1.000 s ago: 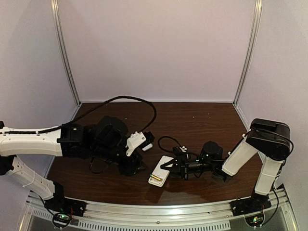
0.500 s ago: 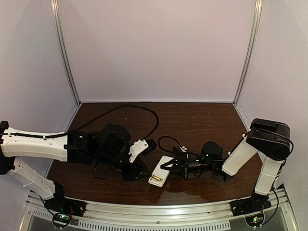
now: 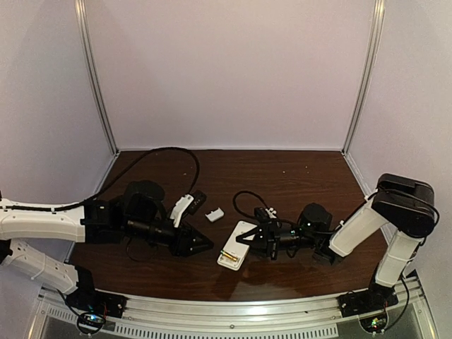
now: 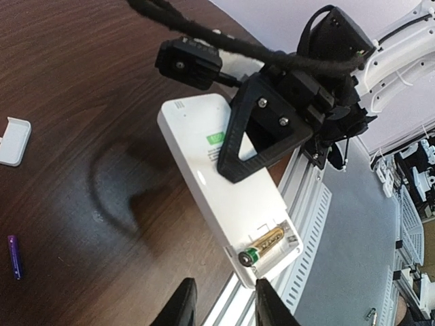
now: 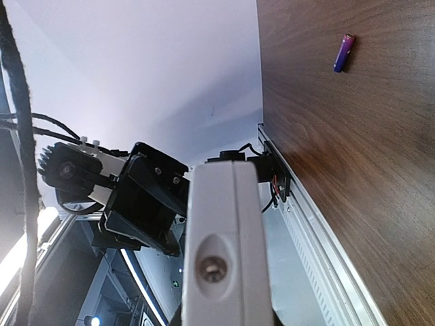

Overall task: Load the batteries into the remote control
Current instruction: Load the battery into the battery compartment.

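- Now that the left arm has sunk lower and drawn its bulk back to the left, a small white plastic cover piece (image 4: 13,140) shows on the dark brown wooden counter (image 4: 81,68), where the arm hid it a moment ago.
- The left end effector (image 4: 225,307) has its fingers spread with nothing between them, just short of the open end of the small white rectangular plastic remote control (image 4: 231,204).
- The yellowish-gold cylindrical battery (image 4: 264,246) has not shifted. It lies in the open compartment at the near end but askew, one end raised on the edge, so I judge the left arm still has to press it in.
- The slim dark purple battery (image 4: 13,257) lies loose on the counter, well apart from the remote control.
- The right end effector (image 3: 247,240) pinches the remote control towards its far end, open battery compartment up, near the counter's front edge.
- Whether the remote control rests on the counter or is held just off it, I cannot tell.
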Controlling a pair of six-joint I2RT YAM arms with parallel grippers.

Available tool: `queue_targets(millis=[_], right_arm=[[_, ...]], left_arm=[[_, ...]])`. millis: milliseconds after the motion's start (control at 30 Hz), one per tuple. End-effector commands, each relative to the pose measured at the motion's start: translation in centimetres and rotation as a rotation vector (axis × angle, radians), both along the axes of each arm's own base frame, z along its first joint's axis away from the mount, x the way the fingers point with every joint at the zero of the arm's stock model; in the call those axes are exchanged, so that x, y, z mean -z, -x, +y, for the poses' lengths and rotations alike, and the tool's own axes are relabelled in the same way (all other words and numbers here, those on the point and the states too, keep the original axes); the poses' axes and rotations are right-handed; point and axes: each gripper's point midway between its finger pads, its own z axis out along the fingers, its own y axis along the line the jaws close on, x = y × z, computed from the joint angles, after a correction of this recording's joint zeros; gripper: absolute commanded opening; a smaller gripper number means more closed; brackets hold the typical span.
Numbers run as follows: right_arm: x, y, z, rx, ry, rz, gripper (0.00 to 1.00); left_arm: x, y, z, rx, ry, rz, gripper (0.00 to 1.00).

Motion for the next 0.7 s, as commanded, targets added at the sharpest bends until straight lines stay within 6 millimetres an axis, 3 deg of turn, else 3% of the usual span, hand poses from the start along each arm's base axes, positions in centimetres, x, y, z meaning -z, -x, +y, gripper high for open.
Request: queue_targets(millis=[0, 200, 433, 667], right_arm=[[-7.1, -0.2, -0.4, 0.028, -0.238, -0.219, 0.0], [-6.1, -0.2, -0.3, 0.03, -0.194, -0.202, 0.0], [-4.7, -0.3, -0.5, 0.038, -0.154, -0.172, 0.0], [-3.6, -0.4, -0.6, 0.045, -0.137, -0.137, 0.0]], left_arm=[[-0.6, 0.1, -1.6, 0.008, -0.013, -0.005, 0.31], [0.0, 0.6, -3.2, 0.019, -0.08, -0.019, 0.27], [0.2, 0.2, -3.2, -0.006, -0.119, -0.032, 0.23], [-0.3, 0.3, -3.5, -0.008, -0.154, -0.063, 0.25]])
